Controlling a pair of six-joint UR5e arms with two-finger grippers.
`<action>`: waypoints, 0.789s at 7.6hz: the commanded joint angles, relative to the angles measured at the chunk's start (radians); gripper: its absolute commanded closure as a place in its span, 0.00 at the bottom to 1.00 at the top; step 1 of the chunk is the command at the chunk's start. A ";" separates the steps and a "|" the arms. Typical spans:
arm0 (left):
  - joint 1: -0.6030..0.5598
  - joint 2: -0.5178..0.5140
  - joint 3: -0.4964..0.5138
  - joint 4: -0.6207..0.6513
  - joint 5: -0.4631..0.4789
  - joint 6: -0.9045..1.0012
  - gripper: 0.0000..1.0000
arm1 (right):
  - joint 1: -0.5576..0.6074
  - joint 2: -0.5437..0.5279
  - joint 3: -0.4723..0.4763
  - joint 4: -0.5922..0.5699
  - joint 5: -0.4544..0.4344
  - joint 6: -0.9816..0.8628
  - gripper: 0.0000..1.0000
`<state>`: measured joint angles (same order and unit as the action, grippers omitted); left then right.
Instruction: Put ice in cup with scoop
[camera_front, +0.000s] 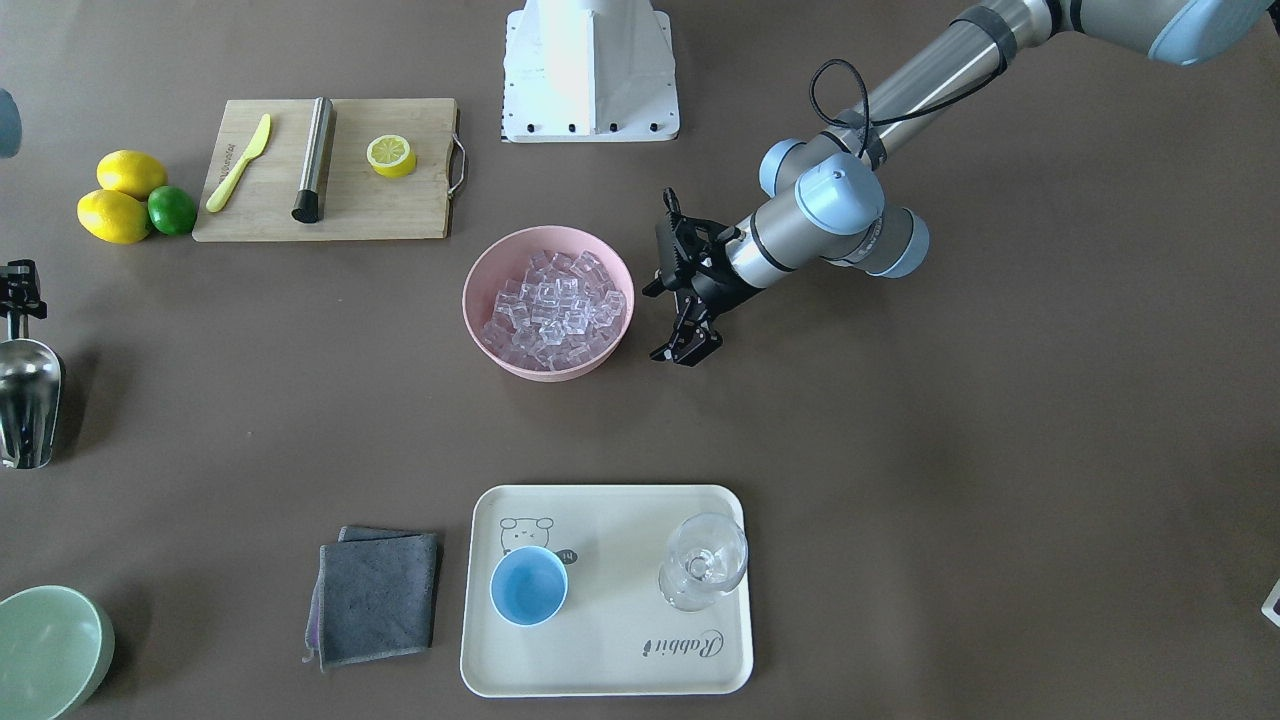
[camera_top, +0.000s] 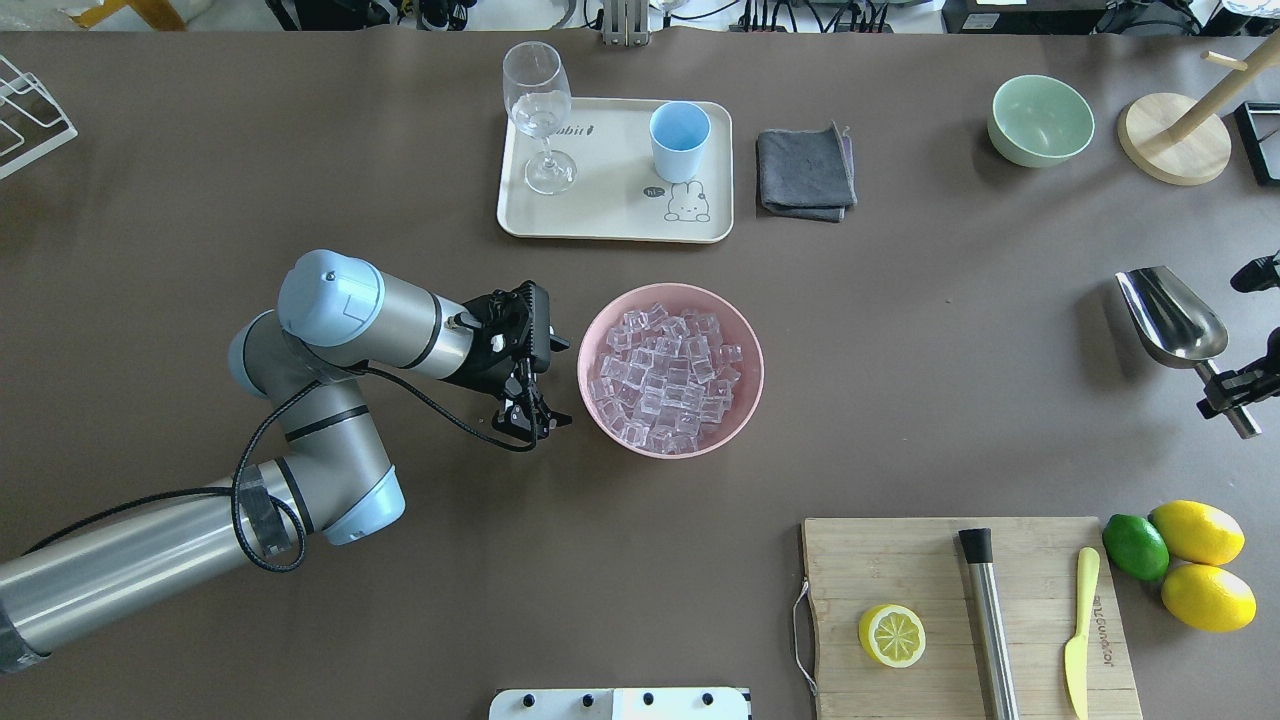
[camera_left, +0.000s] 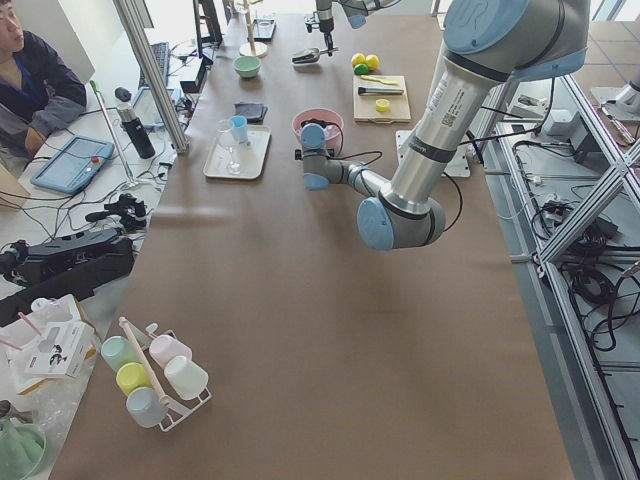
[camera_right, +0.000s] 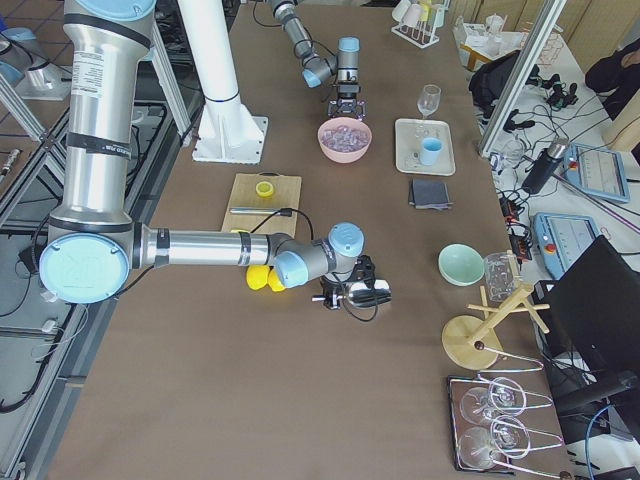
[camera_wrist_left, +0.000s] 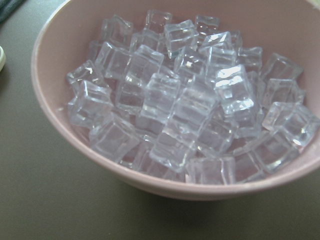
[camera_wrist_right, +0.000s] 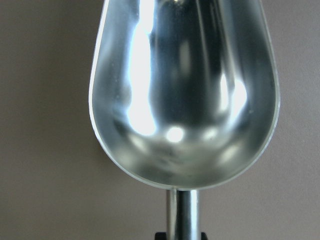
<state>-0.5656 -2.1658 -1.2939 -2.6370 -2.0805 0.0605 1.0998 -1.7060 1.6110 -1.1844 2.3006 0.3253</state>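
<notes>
The ice fills a pink bowl at the table's middle; it also shows in the front view and the left wrist view. My left gripper is open and empty, right beside the bowl's left side, not touching it. My right gripper is shut on the handle of the steel scoop, far right of the bowl. The scoop's trough is empty. The light-blue cup stands upright and empty on a cream tray beyond the bowl.
A stemmed glass stands on the tray, left of the cup. A grey cloth and a pale green bowl lie to the tray's right. A cutting board with a lemon half, steel rod and knife, plus lemons and a lime, sits near right.
</notes>
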 joint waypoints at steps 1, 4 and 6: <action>0.033 -0.011 0.001 -0.008 0.051 -0.037 0.02 | 0.003 -0.003 0.146 -0.169 -0.029 -0.027 1.00; 0.033 -0.012 0.001 -0.006 0.053 -0.045 0.02 | 0.057 0.000 0.272 -0.212 -0.056 -0.072 1.00; 0.033 -0.011 0.004 -0.001 0.054 -0.048 0.02 | 0.090 0.011 0.326 -0.204 -0.059 -0.072 1.00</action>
<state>-0.5324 -2.1776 -1.2922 -2.6412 -2.0283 0.0162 1.1572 -1.7045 1.8879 -1.3941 2.2443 0.2557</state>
